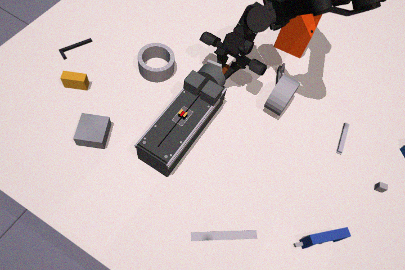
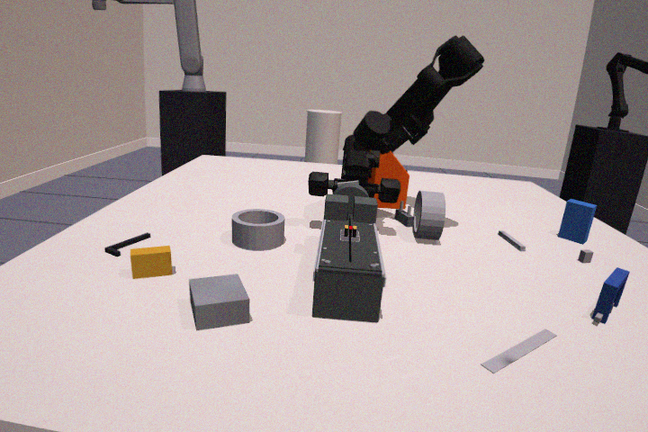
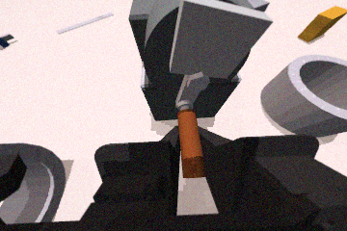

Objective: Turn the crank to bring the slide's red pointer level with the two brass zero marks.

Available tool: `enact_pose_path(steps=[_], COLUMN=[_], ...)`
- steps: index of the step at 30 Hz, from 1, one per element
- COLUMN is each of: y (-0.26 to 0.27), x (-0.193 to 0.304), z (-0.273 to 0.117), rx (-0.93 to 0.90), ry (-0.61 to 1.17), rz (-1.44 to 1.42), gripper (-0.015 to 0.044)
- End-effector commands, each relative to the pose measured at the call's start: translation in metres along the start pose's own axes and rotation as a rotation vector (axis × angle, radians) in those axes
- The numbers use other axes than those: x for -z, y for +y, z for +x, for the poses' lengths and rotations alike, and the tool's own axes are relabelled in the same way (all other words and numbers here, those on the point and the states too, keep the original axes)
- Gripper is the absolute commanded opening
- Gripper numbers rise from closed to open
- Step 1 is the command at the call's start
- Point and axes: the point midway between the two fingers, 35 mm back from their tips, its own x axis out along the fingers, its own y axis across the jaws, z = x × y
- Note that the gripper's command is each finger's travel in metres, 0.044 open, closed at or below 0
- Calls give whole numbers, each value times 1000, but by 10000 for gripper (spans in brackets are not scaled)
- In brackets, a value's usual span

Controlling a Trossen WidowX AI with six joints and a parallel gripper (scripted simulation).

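The dark machine (image 1: 169, 146) (image 2: 347, 295) lies on the table with a slot along its top. The small red pointer (image 1: 182, 113) (image 2: 350, 228) sits between the two brass marks and looks about level with them; a tiny offset cannot be told. The crank is at the machine's far end. Its orange-brown handle (image 3: 190, 137) (image 1: 225, 69) points back toward the wrist camera, joined to a short grey crank arm (image 3: 194, 89) beneath a grey plate (image 3: 217, 40). My gripper (image 3: 185, 129) is shut on the handle. In the exterior view, the machine's end blocks hide the handle and fingertips.
A grey ring (image 1: 156, 71) (image 2: 257, 234) (image 3: 302, 96) stands beside the crank end. On the other side is a curved grey part (image 1: 280, 95) (image 2: 430, 214). A grey block (image 1: 92, 129), a yellow block (image 1: 74, 80) and an orange block (image 1: 293, 37) also stand on the table.
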Motion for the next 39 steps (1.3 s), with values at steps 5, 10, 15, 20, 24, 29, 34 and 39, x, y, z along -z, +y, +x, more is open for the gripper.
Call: enact_pose_path(steps=[5,10,15,20,24,29,34,39], y=[12,11,11,11,11,11,11,11], x=[-3,-3,-3,-3,-3,-3,-3,-3], z=[-3,-3,-3,-3,-3,-3,-3,-3], rx=[-18,-18,-18,-18,-18,-18,-18,-18], ry=[3,3,3,3,3,3,3,3], rz=[-8,-8,-8,-8,-8,-8,-8,-8], gripper=[0,0,0,0,0,0,0,0])
